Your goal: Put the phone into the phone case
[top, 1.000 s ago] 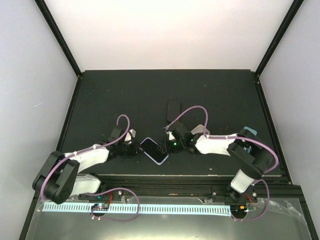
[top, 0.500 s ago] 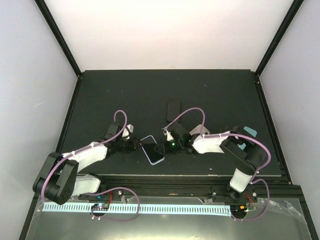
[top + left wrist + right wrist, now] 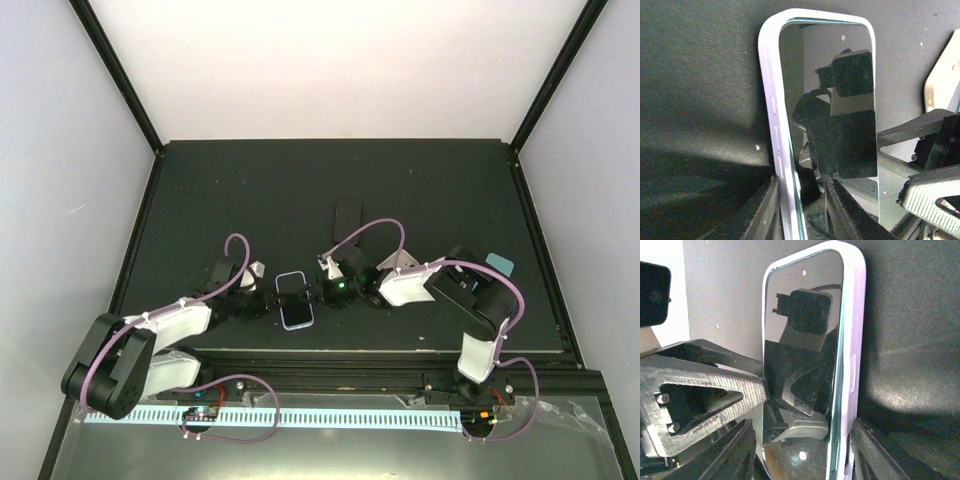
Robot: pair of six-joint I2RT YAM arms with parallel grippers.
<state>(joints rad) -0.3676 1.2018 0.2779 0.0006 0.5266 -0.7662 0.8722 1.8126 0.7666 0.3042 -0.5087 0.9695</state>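
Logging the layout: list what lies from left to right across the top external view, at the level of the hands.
In order: left hand → phone → right hand → teal object.

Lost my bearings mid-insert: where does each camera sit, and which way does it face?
Top: fixed above and behind the bases, looking down on the table; shows both arms, with the left hand and right hand either side of the phone.
Left wrist: on the left arm, looking along its fingers at the phone's edge.
Right wrist: on the right arm, looking along its fingers at the screen.
Shared: both wrist views show the phone from opposite sides, and each catches part of the other hand.
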